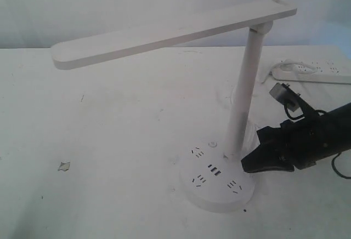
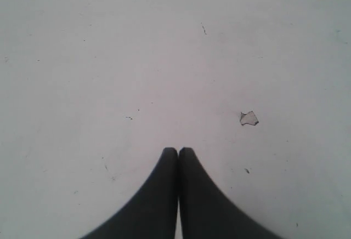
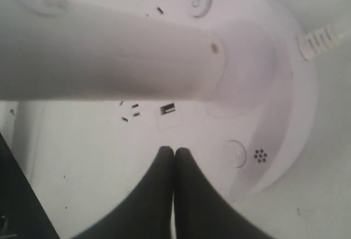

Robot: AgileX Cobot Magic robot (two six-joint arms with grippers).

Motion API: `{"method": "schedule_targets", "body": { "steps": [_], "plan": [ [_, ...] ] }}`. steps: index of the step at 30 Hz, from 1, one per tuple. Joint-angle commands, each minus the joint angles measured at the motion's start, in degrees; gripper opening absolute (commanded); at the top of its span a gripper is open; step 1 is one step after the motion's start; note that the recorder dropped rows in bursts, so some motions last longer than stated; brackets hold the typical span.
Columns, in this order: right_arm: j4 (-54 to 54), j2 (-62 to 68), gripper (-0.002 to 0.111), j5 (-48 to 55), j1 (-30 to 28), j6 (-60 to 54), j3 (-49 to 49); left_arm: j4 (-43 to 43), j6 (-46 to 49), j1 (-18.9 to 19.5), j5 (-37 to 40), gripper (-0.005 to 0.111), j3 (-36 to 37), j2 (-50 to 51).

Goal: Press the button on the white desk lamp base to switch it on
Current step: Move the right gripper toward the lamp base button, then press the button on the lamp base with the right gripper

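The white desk lamp base is a thick round disc with black-slotted sockets, and its white stem rises to a long flat head. My right gripper is shut and empty, its tips low over the base beside the stem's foot. In the right wrist view the gripper points at the base. The button, a small grey-ringed circle next to a cluster of dots, lies just beside the tips, apart from them. A power-symbol button sits beyond the stem. My left gripper is shut over bare table.
A long white power strip lies at the back right, with a cord running toward the lamp. The lamp head overhangs the table's left-middle. A small chipped patch marks the tabletop near the left gripper; the same chipped patch shows at left.
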Motion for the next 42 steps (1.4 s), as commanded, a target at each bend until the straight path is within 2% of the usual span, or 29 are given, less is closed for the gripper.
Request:
{"method": "schedule_targets", "body": {
  "steps": [1,13,18,42],
  "plan": [
    [5.07,3.18,0.0,-1.72,0.06,-4.75,0.27,-0.26,0.0,0.13,-0.14,0.0,0.11,0.41],
    [3.66,4.34,0.0,-6.02,0.06,-5.42,0.27,-0.26,0.0,0.13,-0.14,0.0,0.11,0.41],
    [0.5,4.34,0.0,-8.17,0.06,-2.18,0.5,-0.26,0.0,0.13,-0.14,0.0,0.11,0.41],
    [1.47,-0.33,0.0,-5.15,0.06,-1.86,-0.65,-0.26,0.0,0.13,-0.14,0.0,0.11,0.41]
  ]
}}
